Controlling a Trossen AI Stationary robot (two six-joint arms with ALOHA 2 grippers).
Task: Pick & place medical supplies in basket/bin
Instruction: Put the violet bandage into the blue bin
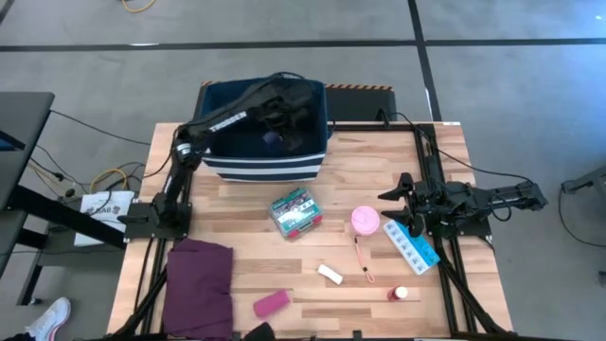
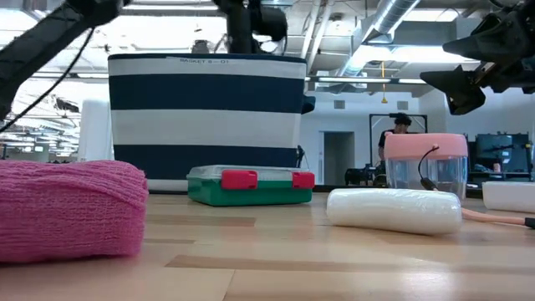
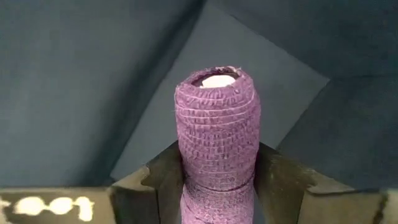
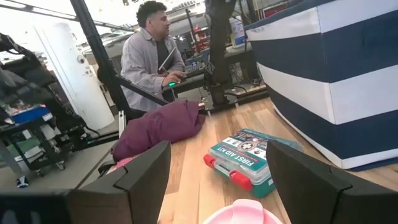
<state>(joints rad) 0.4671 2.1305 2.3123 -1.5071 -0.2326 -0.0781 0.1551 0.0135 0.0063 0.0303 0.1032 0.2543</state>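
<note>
One item is in hand: your left gripper (image 3: 217,186) hangs inside the navy bin (image 1: 265,169), its fingers (image 3: 283,180) flanking a purple roll (image 3: 216,124) that stands upright between them. The pads still clamp it. Judge this as the release step. Next, confirm the roll has dropped to the bin floor, then lift clear of the rim. Your right gripper (image 4: 217,180) waits with jaws spread wide, near the pink round tub (image 1: 365,221) and blue-white pill strip (image 1: 413,245).
</note>
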